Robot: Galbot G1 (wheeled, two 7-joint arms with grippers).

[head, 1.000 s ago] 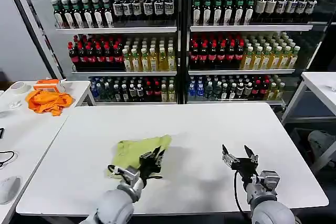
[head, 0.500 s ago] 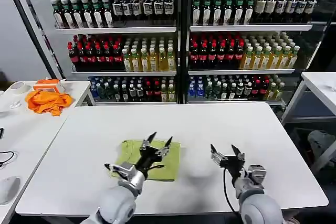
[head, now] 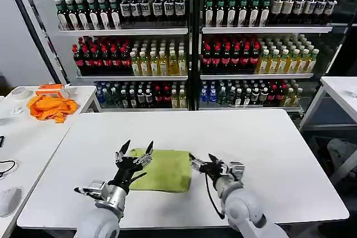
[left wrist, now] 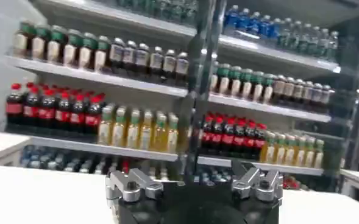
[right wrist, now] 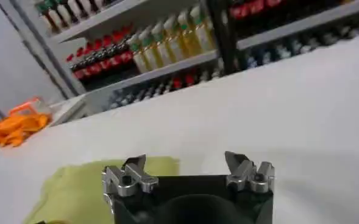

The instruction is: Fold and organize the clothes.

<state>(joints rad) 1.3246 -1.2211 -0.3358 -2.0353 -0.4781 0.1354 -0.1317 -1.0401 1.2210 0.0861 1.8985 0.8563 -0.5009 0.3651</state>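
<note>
The light yellow-green T-shirt (head: 163, 169) lies folded into a flat rectangle on the white table (head: 251, 137), near the front edge. My left gripper (head: 135, 150) is raised over the shirt's left end, open, its fingers pointing toward the shelves with nothing between them. My right gripper (head: 202, 160) sits low at the shirt's right edge, open and empty. The right wrist view shows the shirt (right wrist: 75, 185) just past one finger of the right gripper (right wrist: 186, 161). The left wrist view looks over the left gripper (left wrist: 191, 178) at the drink shelves.
A bright orange cloth (head: 51, 107) lies on the side table at the left. Shelves of bottles (head: 189, 43) stand behind the table. Another white table (head: 340, 90) is at the right. Bare tabletop spreads behind and to the right of the shirt.
The shirt went from a skewed folded piece to a flat folded rectangle. My left gripper rose and shifted left. My right gripper moved left to the shirt's right edge.
</note>
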